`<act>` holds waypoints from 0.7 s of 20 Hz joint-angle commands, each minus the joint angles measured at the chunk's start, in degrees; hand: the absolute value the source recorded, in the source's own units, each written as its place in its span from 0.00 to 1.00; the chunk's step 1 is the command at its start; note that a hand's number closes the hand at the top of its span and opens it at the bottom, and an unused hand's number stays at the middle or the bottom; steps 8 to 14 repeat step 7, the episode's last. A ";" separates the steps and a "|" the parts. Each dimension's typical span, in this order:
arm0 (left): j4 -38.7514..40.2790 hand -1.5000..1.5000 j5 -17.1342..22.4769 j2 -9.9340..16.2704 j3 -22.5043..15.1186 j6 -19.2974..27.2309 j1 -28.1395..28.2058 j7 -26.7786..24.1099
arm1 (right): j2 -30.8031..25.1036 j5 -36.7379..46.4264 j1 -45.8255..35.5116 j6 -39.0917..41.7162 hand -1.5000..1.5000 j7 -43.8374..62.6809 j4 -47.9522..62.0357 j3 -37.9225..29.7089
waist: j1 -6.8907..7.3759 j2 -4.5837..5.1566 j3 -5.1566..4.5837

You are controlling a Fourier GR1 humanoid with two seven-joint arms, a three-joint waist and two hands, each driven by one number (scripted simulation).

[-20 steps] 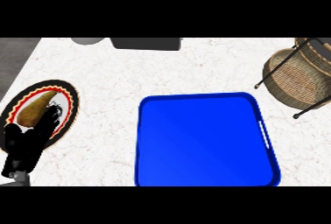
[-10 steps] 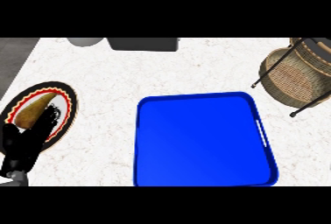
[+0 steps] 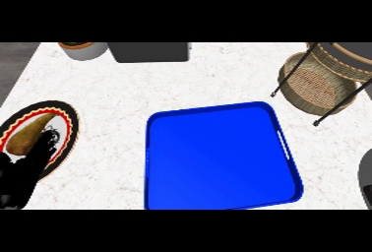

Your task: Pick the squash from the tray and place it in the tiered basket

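The squash [image 3: 27, 132] does not lie in the blue tray [image 3: 287, 147] at all: it rests on a round patterned plate [image 3: 67, 129] at about nine o'clock of the tray, well apart from it. The tiered basket [image 3: 323, 78] stands at about two o'clock of the tray, near the counter's far right. The left hand [image 3: 29, 165] lies over the near edge of the plate, its dark fingers reaching up beside the squash and apparently touching it; I cannot tell whether they are curled round it or merely laid against it. The right hand does not show.

To do this step well, I judge the hand should close along the squash's thick middle, lift straight up off the plate, then cross over the tray toward two o'clock.

No brand, label or writing is readable anywhere.
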 commanded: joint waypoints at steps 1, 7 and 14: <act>0.15 0.50 -0.86 -0.56 0.49 2.09 0.30 0.79 | 0.78 -6.75 3.41 -3.71 0.00 -3.48 -8.33 -4.53 | -2.71 -0.87 0.07; -0.51 0.50 0.58 0.32 2.46 1.46 2.53 0.57 | 6.52 -14.63 11.14 -0.64 0.00 -6.83 -22.14 -6.89 | -4.68 -1.76 0.04; -0.51 0.50 0.58 0.32 2.46 1.46 2.53 0.57 | 6.52 -14.63 11.14 -0.64 0.00 -6.83 -22.14 -6.89 | -4.68 -1.76 0.04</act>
